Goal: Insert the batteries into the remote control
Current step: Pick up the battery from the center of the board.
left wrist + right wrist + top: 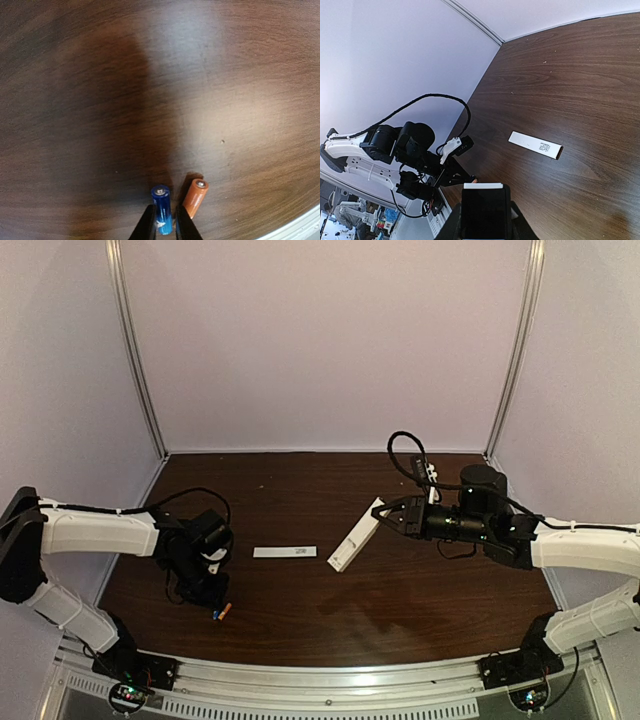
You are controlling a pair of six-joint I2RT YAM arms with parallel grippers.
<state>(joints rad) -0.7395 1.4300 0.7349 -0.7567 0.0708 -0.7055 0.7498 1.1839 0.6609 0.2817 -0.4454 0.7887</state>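
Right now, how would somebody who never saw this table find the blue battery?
Go to the near left part of the dark wooden table, under the left gripper. Two tiny batteries lie side by side there. The blue battery sits between the fingers; the orange battery lies just outside them.

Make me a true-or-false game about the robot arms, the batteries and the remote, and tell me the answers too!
1. The left jaws are closing around the blue battery. True.
2. The orange battery is already inside the remote control. False: it lies on the table right beside the blue battery, outside the left jaws.
3. The right jaws hold the remote control by one end. True.
4. The white cover strip is snapped onto the remote control. False: it lies flat on the table, apart from the remote control.
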